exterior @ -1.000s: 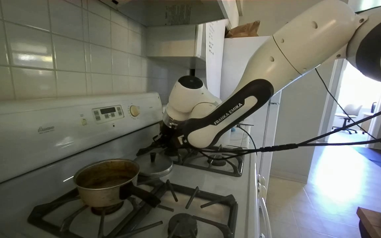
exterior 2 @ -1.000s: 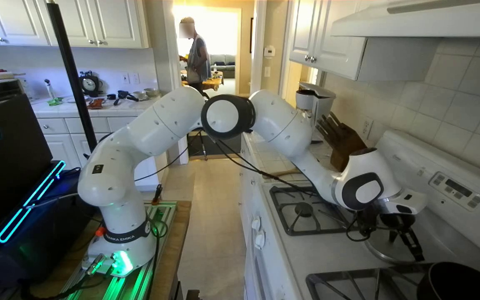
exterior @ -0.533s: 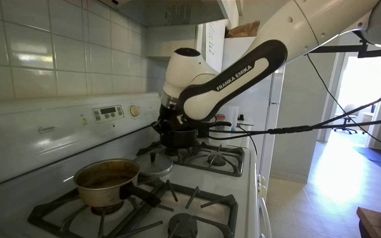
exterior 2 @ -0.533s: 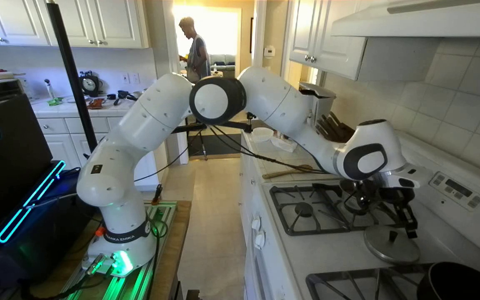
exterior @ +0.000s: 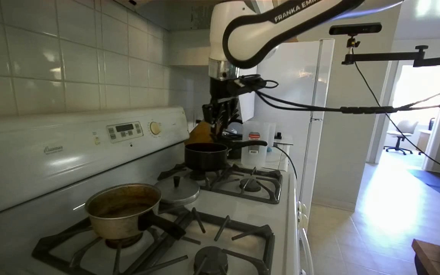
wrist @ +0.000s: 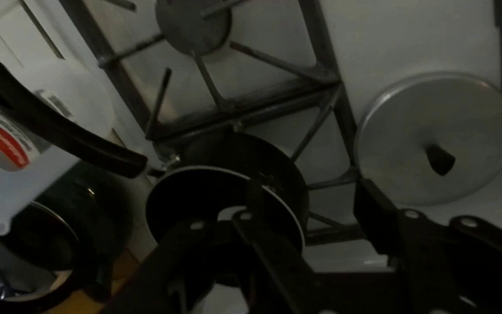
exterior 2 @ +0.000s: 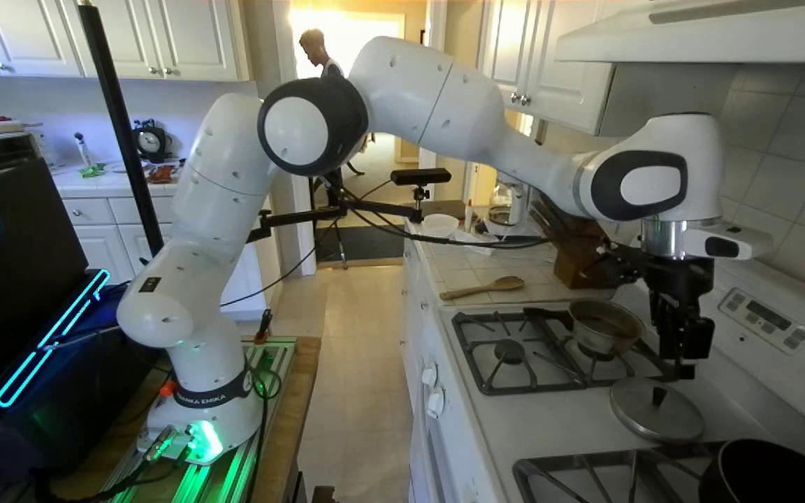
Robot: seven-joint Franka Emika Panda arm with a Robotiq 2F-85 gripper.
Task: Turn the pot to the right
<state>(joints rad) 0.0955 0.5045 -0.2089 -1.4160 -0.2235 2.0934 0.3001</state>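
Wrist view: the pincer (wrist: 311,192) is hovering spread by the black pot (wrist: 251,156), which is sitting on a grate (wrist: 322,39) — metal lid (wrist: 425,122) just lying nearby. In an exterior view the pot's handle (exterior: 247,144) is pointing right, tan pot (exterior: 117,226) sitting closer. In an exterior view a person (exterior 2: 316,49) is standing way back.

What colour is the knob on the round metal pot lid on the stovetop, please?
The knob is black; it shows best in the wrist view.
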